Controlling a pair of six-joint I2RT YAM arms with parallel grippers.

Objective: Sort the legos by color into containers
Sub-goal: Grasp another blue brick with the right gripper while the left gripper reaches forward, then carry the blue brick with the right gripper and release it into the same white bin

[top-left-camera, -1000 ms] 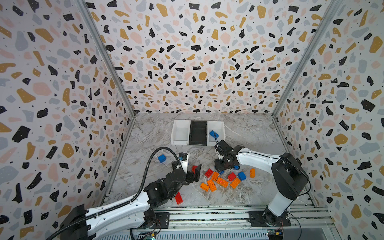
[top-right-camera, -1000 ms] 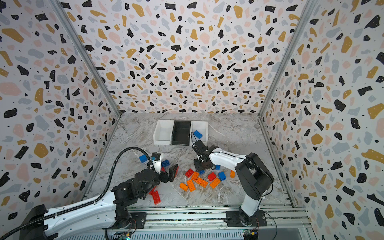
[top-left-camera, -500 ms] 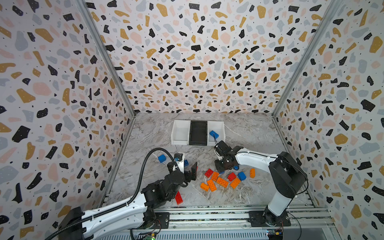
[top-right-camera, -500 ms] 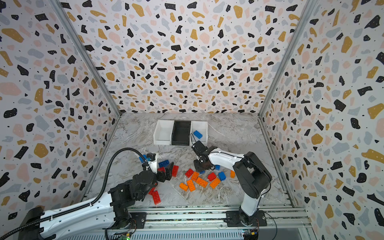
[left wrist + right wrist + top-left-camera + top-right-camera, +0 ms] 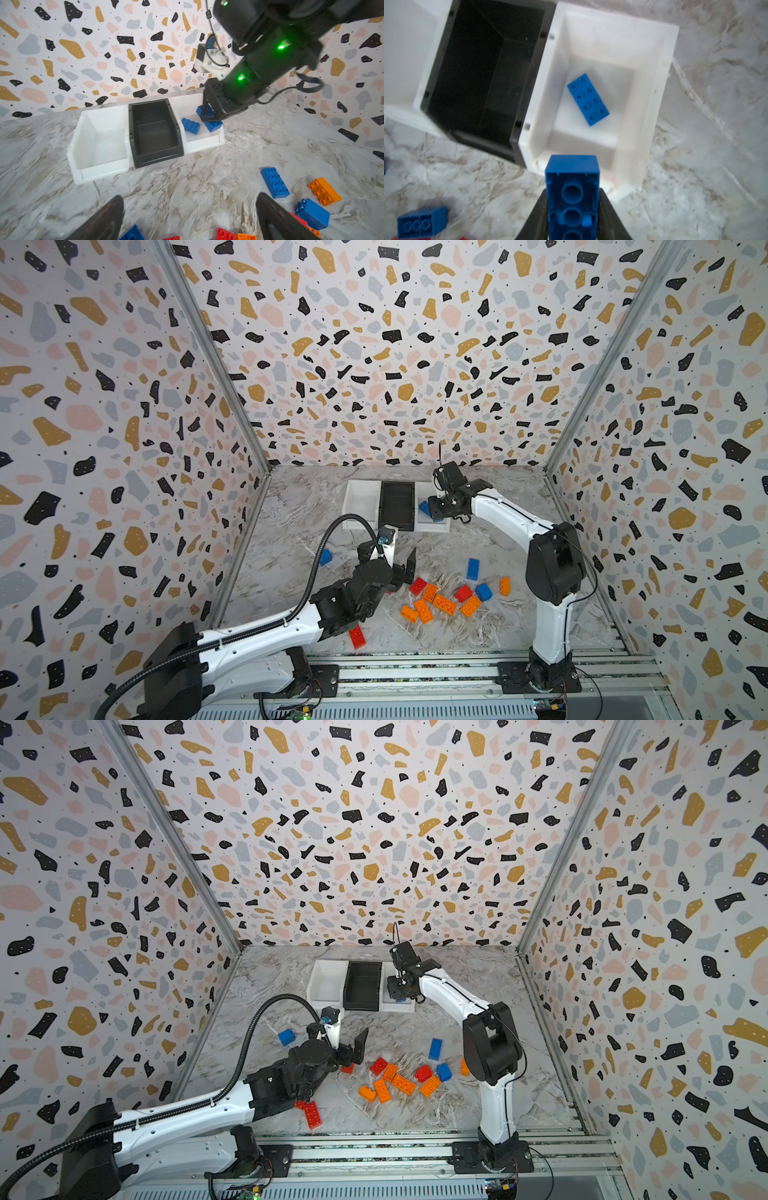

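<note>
Right gripper (image 5: 572,220): your jaws are clamped on the held blue brick (image 5: 572,172), over the front edge of the right white bin (image 5: 652,104).
Inside that bin: a second blue brick (image 5: 588,99), lying flat.
Left gripper (image 5: 189,216): your jaws are spread wide and hold nothing.
Loose legos (image 5: 444,603): scattered on the tabletop (image 5: 187,182).

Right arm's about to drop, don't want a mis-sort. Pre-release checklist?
1. Right claw shut on held blue brick: ok.
2. Claw above right white bin: ok.
3. Colour match, only a lying blue brick inside: ok.
4. Bare floor left in that bin: ok.
5. Held brick fully past the bin's front lip: cannot tell.
6. Left claw open, apart from that bin: ok.
</note>
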